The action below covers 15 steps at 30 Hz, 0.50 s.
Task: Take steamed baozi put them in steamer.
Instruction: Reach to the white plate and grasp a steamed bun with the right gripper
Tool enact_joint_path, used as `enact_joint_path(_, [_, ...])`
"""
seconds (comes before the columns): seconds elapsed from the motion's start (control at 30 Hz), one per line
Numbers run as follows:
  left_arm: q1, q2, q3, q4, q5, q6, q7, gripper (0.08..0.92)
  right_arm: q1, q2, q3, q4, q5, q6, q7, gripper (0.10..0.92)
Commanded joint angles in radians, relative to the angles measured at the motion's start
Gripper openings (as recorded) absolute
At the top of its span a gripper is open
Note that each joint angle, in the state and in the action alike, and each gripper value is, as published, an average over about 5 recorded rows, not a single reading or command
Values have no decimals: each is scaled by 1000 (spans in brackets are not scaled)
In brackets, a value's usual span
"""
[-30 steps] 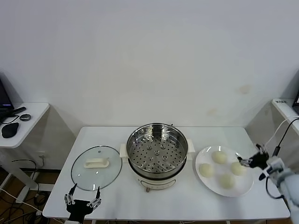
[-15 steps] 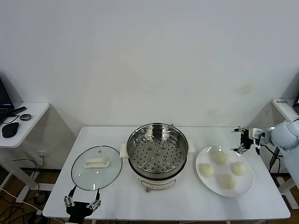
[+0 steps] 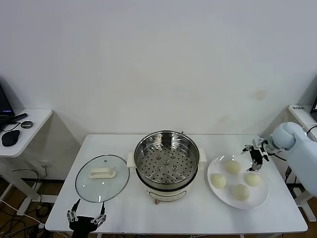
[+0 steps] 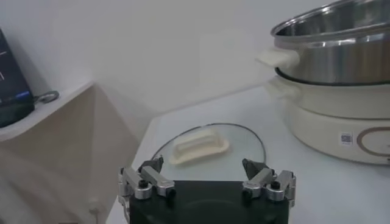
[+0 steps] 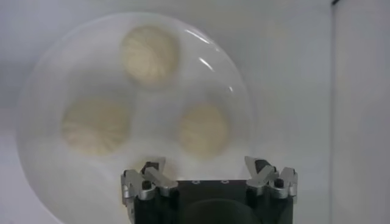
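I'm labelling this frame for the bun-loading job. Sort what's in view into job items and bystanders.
Belongs to the job:
- four steamed baozi on the white plate
- steamer, empty
- right end effector, open above the plate

Just lying about:
- glass lid on the table
- left end effector, open, parked at the table's near edge
- side desk with a mouse

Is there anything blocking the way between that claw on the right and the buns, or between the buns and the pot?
Nothing visible does. The right gripper hangs open above the plate, where four steamed baozi lie uncovered. The steamer beside the plate stands open; its glass lid lies on its far side, near the left gripper.
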Motion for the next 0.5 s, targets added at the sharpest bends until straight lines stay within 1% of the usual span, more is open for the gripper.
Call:
enact_joint_path(0.03, [4,-2,0,-3,1,0,0,823,36,107,-22,-136,-61,24,-22,823])
enact_joint_path(0.5, [1,-3,3,5,2,2,-1,823,38,157,-19,-194,-89,9,45,823])
